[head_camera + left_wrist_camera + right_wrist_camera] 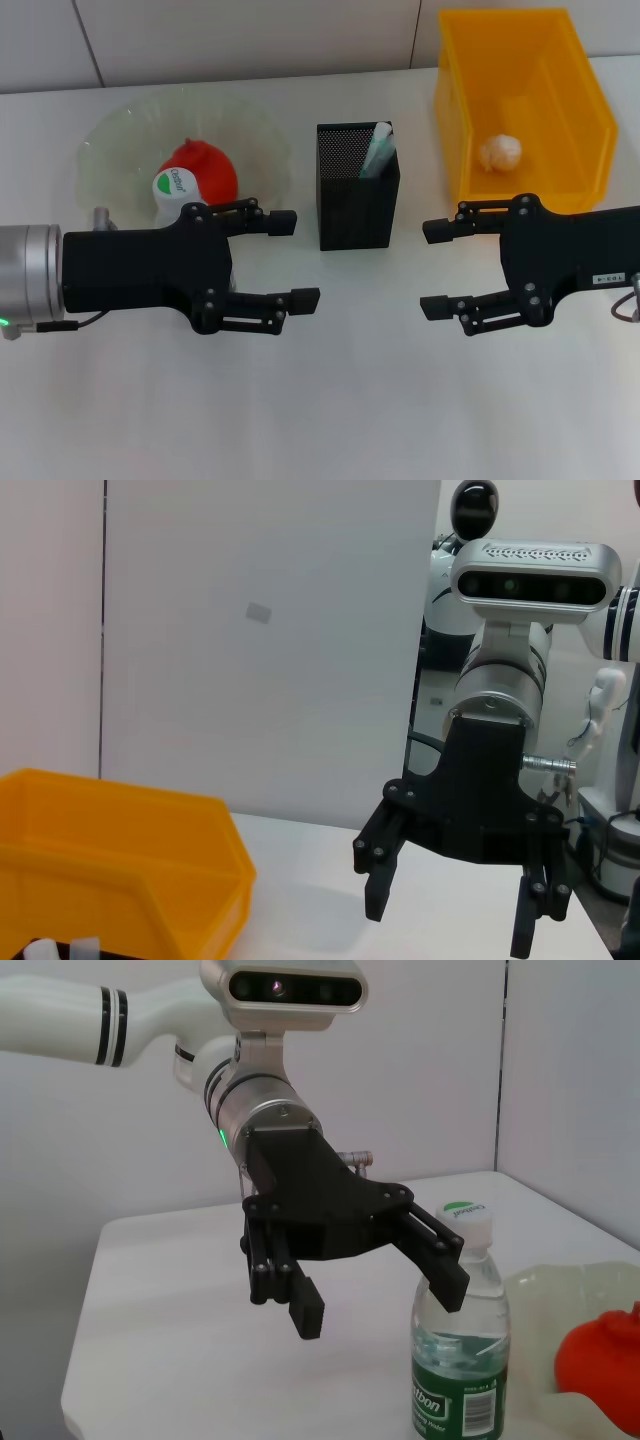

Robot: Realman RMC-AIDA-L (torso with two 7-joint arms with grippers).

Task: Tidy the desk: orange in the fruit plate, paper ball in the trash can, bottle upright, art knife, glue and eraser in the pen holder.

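Note:
The orange [205, 165] lies in the translucent fruit plate [110, 140]. The bottle [172, 190] stands upright at the plate's front edge, just behind my left gripper [295, 260], which is open and empty. The black mesh pen holder [357, 200] stands between both grippers, with a pale green-white stick [378, 150] poking out of it. The paper ball [500, 152] lies in the yellow trash bin [580, 110]. My right gripper [433, 268] is open and empty in front of the bin. No art knife or eraser shows on the desk.
The right wrist view shows the left gripper [379, 1298], the bottle [460, 1350], the orange [600, 1365] and the plate [560, 1285]. The left wrist view shows the right gripper [450, 920] and the bin [120, 860]. White desk surface lies in front of both grippers.

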